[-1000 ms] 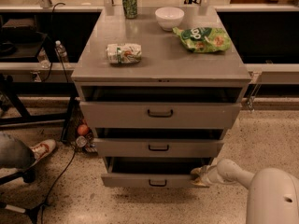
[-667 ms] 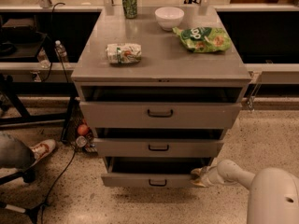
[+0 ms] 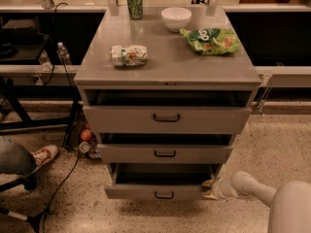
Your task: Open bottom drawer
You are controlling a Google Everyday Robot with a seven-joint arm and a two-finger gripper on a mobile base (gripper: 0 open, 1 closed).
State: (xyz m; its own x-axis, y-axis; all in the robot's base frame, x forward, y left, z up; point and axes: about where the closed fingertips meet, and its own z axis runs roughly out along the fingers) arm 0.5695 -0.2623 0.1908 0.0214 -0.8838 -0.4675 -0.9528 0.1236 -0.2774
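The bottom drawer [image 3: 136, 191] is the lowest of three grey drawers in the cabinet, with a small black centre handle [image 3: 164, 195]. It stands pulled out a little, with a dark gap above its front panel. My gripper [image 3: 209, 189] is at the drawer's right front corner, low near the floor, at the end of my white arm [image 3: 252, 188] that comes in from the lower right. The top drawer [image 3: 121, 118] and the middle drawer [image 3: 121, 153] also stand slightly out.
On the cabinet top [image 3: 167, 62] are a lying can [image 3: 128, 55], an upright green can [image 3: 135, 3], a white bowl [image 3: 176, 18] and a green chip bag [image 3: 211, 40]. A person's shoe [image 3: 43, 155] and cables lie at the left on the floor.
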